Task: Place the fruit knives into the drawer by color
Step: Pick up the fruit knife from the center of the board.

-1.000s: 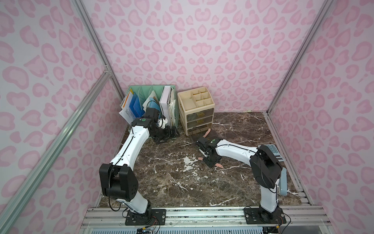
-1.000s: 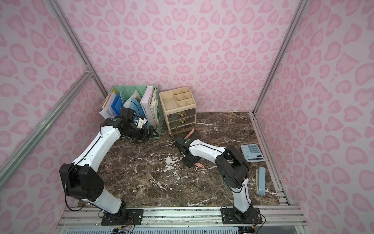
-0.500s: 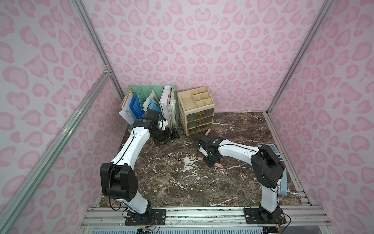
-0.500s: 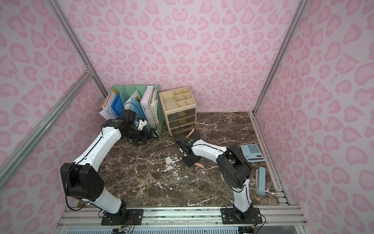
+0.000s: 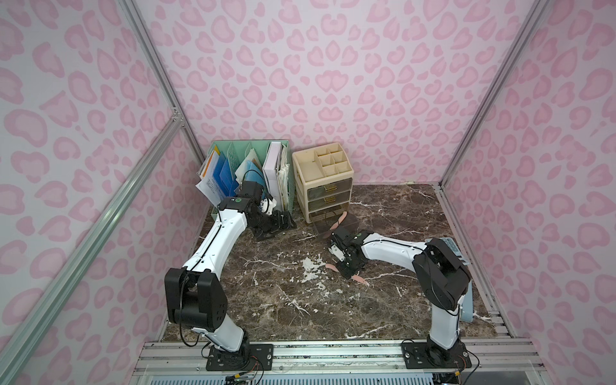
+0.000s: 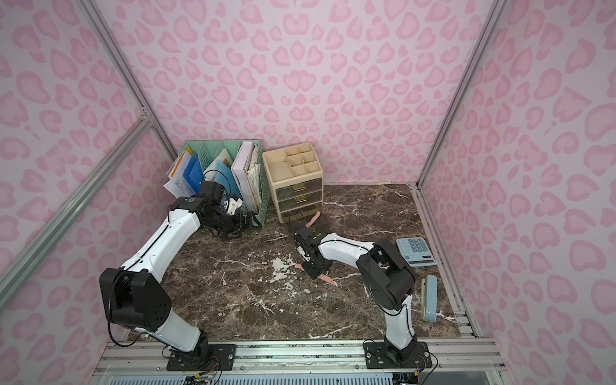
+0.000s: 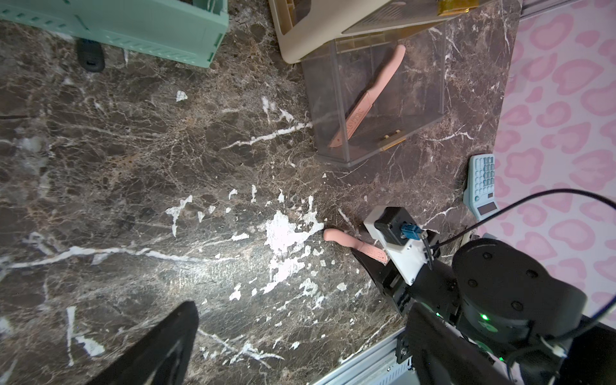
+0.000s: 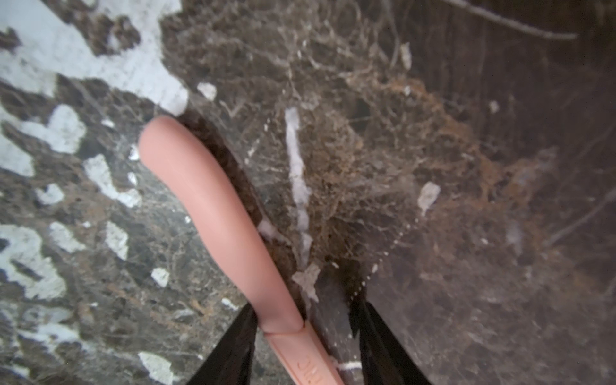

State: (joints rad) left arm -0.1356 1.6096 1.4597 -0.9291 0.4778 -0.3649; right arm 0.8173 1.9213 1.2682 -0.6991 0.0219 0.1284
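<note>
Straddling a pink fruit knife (image 8: 213, 213) that lies flat on the table (image 5: 266, 300), the right end effector (image 5: 348, 271) points down at the marble. Wrist view: one finger (image 8: 240, 346) is against the knife's edge at the handle-blade joint. The opposite finger stands clear, with bare marble showing between. Not clenched, so released, nothing lifted. In both top views the rounded handle sticks out on the side toward the left arm, and the blade tip shows on the opposite side, nearer the front edge.

Second pink fruit knife (image 7: 366, 96) lies diagonally in the pulled-out bottom drawer (image 7: 410, 83) of the beige organizer (image 5: 323, 173). Handle is toward the organizer, tip near a front corner. The two upper drawers sit flush.

Left end effector (image 5: 276, 228) is well above the table just beside the green file rack (image 6: 220, 148), jaws spread wide, holding nothing.

Calculator (image 6: 415, 251) rests near the table's right edge, well apart from both knives.
</note>
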